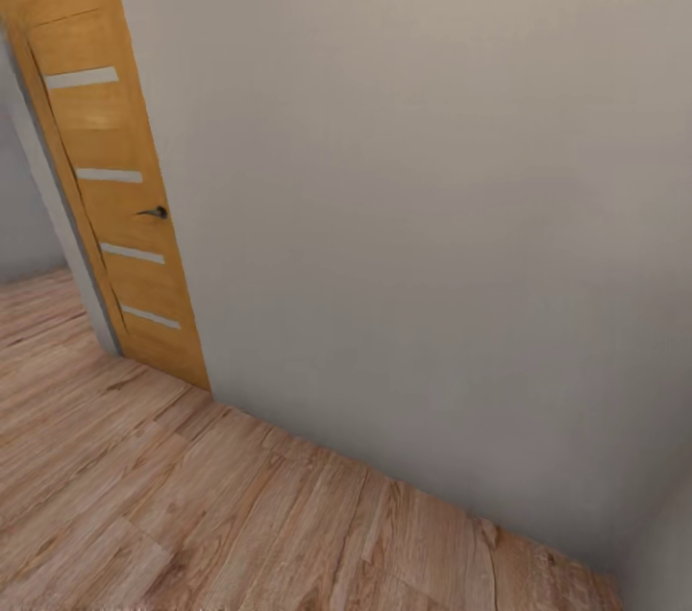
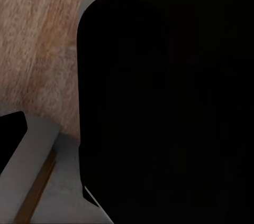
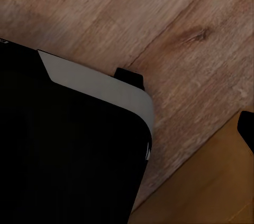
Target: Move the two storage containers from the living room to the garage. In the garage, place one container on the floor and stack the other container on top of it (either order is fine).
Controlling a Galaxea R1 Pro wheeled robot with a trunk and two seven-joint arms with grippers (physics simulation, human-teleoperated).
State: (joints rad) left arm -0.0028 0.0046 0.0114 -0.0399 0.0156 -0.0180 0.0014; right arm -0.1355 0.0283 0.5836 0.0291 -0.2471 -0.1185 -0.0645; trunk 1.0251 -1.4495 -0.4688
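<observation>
The two storage containers are out of view. The head view looks down at a plain grey-beige wall and a light wood-plank floor. In the left wrist view, one dark fingertip of my left gripper sits at the frame's edge over the floor, with nothing held. In the right wrist view, a dark fingertip of my right gripper also sits at the frame's edge, empty. My own black, grey-rimmed base hides the other fingers.
A wooden panel door with pale strips and a dark handle stands at the left, beside the wall's corner. Wood-plank floor runs leftward past it. The wall closes off the way ahead and to the right. An orange-brown surface lies near my right gripper.
</observation>
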